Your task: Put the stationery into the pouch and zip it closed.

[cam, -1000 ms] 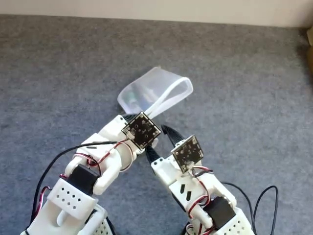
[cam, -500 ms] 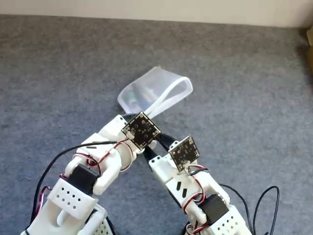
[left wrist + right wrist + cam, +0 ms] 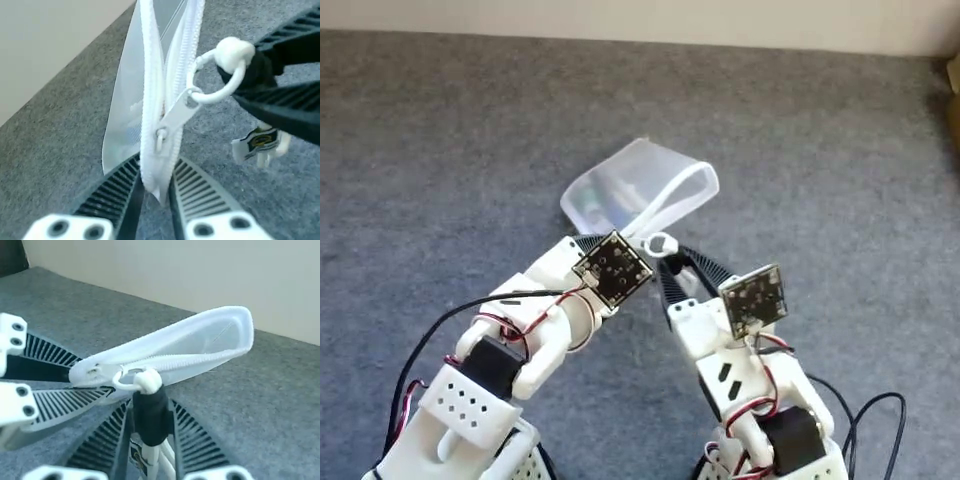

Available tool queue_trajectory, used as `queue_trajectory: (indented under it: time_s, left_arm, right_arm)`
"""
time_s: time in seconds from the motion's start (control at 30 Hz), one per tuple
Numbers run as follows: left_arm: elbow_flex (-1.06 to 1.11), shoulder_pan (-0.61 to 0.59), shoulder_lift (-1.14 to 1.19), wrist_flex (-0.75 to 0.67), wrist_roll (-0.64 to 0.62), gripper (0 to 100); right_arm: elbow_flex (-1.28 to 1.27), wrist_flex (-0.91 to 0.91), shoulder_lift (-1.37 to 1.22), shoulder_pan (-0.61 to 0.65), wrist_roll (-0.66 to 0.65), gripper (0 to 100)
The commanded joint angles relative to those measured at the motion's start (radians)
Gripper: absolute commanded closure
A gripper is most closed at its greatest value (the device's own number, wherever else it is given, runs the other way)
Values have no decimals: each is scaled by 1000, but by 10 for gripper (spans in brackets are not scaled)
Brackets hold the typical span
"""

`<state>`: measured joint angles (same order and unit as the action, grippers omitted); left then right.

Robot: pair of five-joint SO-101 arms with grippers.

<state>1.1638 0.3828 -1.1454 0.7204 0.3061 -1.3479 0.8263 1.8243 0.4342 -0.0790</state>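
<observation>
- Pouch point(image 3: 635, 185) is held up above the grey table point(image 3: 440, 130), and its mouth is still wide open.
- Left jaws pinch the pouch's near end, right by the zipper slider point(image 3: 161, 133).
- Right jaws are closed on the ring pull point(image 3: 660, 243). They have swung out to the right, so the ring now shows.
- Zipping looks only just begun.

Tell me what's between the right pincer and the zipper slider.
A white ring pull, its black end in the right pincer, its ring hooked to the slider; left wrist view.
</observation>
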Motion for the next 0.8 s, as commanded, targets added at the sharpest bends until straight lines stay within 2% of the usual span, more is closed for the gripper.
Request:
queue_trajectory:
  time_s: [0.0,0.2,0.5,0.77]
  left_arm:
    - [-1,-18,-13,-8,-14,995]
    - [-1,-18,-13,-8,-14,995]
    - [12,-19,-15,-11,-14,995]
    - [13,-22,-15,-11,-14,995]
  right_arm:
    - [87,4,5,-44,-6,993]
    - [88,-8,4,-44,-5,993]
    - [84,-127,-1,-91,-6,994]
    - [116,-252,-278,-225,0,994]
